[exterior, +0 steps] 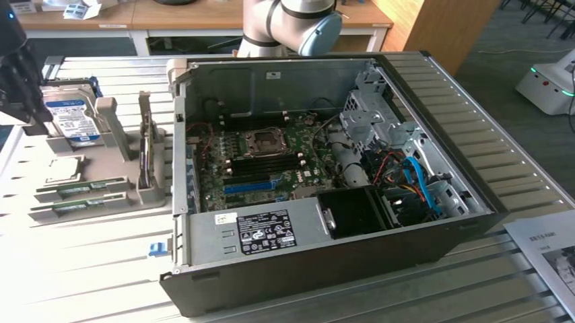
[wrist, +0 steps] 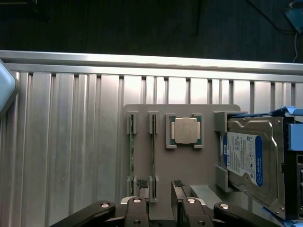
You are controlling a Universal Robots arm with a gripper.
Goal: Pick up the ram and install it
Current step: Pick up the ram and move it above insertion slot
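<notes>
**Your fingers are partly open over the ram, holding nothing.**

Your fingers (wrist: 178, 189) stand a little apart and empty. The ram (wrist: 153, 156) shows in the gap between the two tips, nearer to one tip than the other, and I cannot tell if either tip touches it. It stands on its thin edge in the grey holder (wrist: 189, 165), so its flat sides face your tips, which should make it easy to pinch. A second ram stick (wrist: 131, 156) stands just outside the fingers on that nearer side. The square chip (wrist: 184, 130) and the hard drive (wrist: 251, 161) sit off to the other side. The holder rests on the metal tabletop (wrist: 71, 142). The open computer case (exterior: 359, 168) is well apart from your fingers, and its motherboard (exterior: 260, 161) is bare.
</notes>
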